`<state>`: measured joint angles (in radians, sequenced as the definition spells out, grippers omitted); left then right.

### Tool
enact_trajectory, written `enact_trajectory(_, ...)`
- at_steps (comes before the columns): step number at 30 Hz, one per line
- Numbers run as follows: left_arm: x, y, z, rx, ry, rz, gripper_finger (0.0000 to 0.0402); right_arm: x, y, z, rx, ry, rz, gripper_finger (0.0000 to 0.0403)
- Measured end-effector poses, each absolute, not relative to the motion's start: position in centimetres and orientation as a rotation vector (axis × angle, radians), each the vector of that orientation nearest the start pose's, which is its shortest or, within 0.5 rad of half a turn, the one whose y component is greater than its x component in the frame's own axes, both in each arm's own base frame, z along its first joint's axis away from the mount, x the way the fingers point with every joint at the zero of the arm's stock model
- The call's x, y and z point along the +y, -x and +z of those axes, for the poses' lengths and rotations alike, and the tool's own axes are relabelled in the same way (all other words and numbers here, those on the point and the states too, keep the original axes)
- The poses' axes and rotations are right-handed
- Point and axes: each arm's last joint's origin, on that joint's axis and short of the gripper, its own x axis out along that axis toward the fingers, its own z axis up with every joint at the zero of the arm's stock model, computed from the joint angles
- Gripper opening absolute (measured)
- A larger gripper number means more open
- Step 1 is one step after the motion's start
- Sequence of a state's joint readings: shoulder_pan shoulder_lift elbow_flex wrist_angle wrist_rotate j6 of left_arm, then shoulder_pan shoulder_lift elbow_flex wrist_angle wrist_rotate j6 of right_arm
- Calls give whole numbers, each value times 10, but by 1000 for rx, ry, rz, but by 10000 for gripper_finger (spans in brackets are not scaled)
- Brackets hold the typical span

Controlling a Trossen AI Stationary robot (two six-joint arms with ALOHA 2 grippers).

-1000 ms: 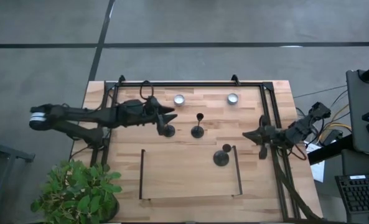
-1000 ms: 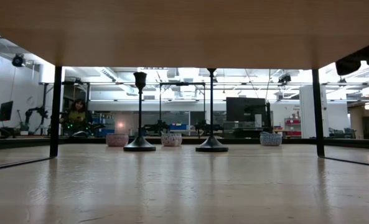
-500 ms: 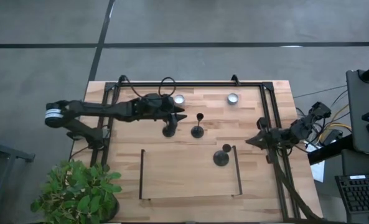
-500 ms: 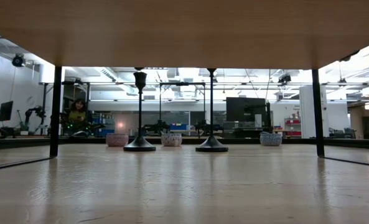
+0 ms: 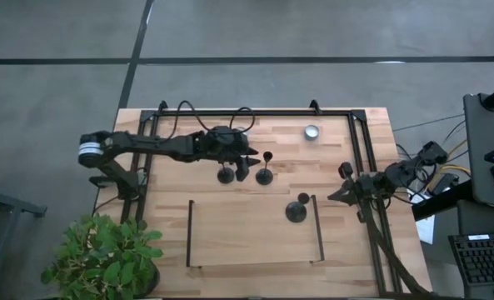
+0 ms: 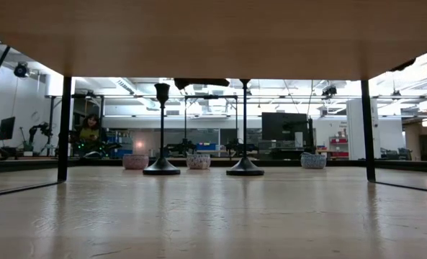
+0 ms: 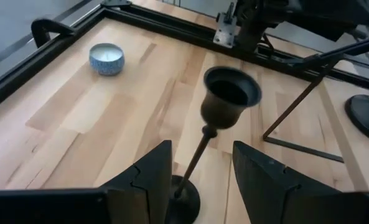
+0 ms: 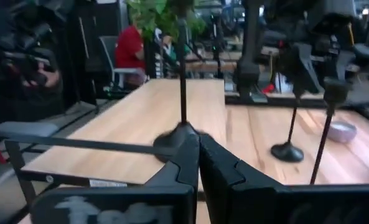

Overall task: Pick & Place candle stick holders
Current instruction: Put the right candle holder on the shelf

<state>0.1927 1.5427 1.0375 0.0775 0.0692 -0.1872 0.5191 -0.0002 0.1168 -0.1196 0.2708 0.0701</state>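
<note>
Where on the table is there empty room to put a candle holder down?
Bare wood lies between the two thin black rails, and around the tealight. It is crowded mid-table, where the open left gripper hangs by two candle stick holders; a third stands against the right rail.

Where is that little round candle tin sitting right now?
In the high view the candle tin sits near the table's far edge, right of centre, beyond the candle stick holders.

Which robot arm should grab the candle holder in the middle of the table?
The left one, I think. The left gripper is open with the middle holder's thin stem right between its fingers. The right gripper is shut and waits at the table's right edge, far from it.
</note>
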Motion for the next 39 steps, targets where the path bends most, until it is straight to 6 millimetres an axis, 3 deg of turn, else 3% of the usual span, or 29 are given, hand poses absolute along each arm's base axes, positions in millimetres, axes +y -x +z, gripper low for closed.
enact_trajectory(12, 64, -338, 265, 400, 234, 160, 165, 23, -90, 171, 96, -85, 240, 9)
enact_trajectory(24, 64, -339, 259, 435, 221, 160, 165, 4, -94, 170, 119, -48, 111, 8)
enact_trajectory(33, 52, -343, 253, 467, 43, 63, 165, 2, -95, 169, 128, -48, 94, 8)
enact_trajectory(39, 53, -343, 253, 474, 86, 77, 165, 2, -95, 169, 132, -48, 93, 8)
